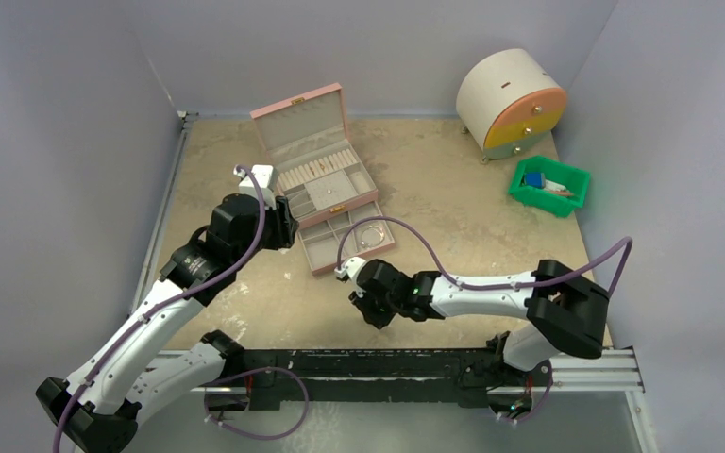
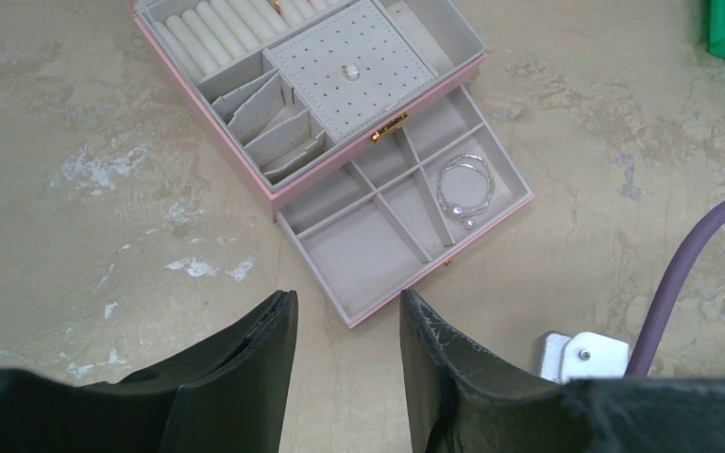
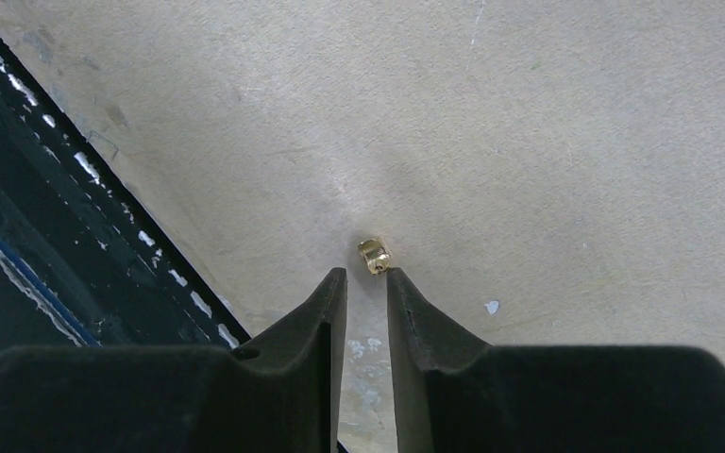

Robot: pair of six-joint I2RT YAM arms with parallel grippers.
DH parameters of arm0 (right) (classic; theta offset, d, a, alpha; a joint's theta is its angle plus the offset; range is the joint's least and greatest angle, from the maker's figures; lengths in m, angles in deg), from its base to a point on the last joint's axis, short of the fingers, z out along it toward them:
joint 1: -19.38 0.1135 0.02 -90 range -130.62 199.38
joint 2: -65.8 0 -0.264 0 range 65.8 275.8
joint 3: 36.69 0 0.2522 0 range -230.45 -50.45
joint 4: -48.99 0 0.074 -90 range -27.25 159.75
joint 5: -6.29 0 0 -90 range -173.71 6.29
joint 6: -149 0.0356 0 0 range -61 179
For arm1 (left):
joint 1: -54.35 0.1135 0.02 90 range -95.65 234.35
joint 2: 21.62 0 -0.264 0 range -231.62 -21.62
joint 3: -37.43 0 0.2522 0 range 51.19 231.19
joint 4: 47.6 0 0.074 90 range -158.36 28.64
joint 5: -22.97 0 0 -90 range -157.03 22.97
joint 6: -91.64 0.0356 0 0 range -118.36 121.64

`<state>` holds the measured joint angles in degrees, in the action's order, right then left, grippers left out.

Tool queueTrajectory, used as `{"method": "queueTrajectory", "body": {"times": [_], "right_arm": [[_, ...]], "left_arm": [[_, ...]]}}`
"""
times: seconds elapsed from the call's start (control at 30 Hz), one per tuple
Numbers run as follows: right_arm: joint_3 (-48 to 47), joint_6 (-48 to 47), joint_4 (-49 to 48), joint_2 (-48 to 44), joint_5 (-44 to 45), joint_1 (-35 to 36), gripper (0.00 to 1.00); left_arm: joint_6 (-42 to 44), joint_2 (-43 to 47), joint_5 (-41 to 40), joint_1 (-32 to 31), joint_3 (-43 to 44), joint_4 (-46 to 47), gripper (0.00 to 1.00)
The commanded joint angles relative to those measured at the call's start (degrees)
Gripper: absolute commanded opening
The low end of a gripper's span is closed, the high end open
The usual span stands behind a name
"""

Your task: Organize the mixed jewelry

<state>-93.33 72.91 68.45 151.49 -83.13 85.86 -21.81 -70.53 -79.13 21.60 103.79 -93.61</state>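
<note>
Gold stud bead point(image 3: 373, 256) lies on bare worktop point(image 3: 547, 132) near the black rail point(image 3: 47, 217), just ahead of right pincer point(image 3: 366, 278) tips; its jaws are narrow w/ a slim gap btwn them & nothing clamped, & I can't tell if bead touches a tip. Left pincer point(image 2: 347, 300) hangs moderately wide & empty, just short of pink box point(image 1: 302, 118), whose drawer point(image 2: 359, 255) stands pulled out. Wire bracelet point(image 2: 464, 189) w/ two pearly beads lies in drawer's end compartment, well apart from both pincers.
</note>
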Motion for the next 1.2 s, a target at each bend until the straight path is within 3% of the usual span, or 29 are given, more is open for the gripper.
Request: {"method": "queueTrajectory", "body": {"times": [0.0,0.23,0.4,0.7,0.9,1.17], "right_arm": [[-2.42,-0.38,-1.30,0.89,1.10,0.33,0.24],[-2.79,-0.46,-1.12,1.76,1.27,0.41,0.18],[-2.92,-0.39,-1.23,1.77,1.10,0.41,0.00],[-2.10,0.43,-1.67,-0.78,0.58,0.40,0.00],[-0.81,2.83,-3.77,-7.12,-0.30,0.41,0.00],[0.95,8.25,-7.29,-17.85,-5.25,0.31,0.00]], "left_arm": [[-0.38,0.30,0.58,0.19,-0.08,2.32,0.43],[-0.38,0.47,0.52,0.16,-0.11,2.27,0.43],[-0.38,0.63,0.41,0.15,-0.11,2.19,0.43],[-0.91,0.69,1.58,0.16,-0.04,2.26,0.43],[-3.60,2.00,7.60,0.21,-1.15,4.09,0.44],[-9.77,5.90,24.82,0.15,-8.49,14.56,0.47]]}}
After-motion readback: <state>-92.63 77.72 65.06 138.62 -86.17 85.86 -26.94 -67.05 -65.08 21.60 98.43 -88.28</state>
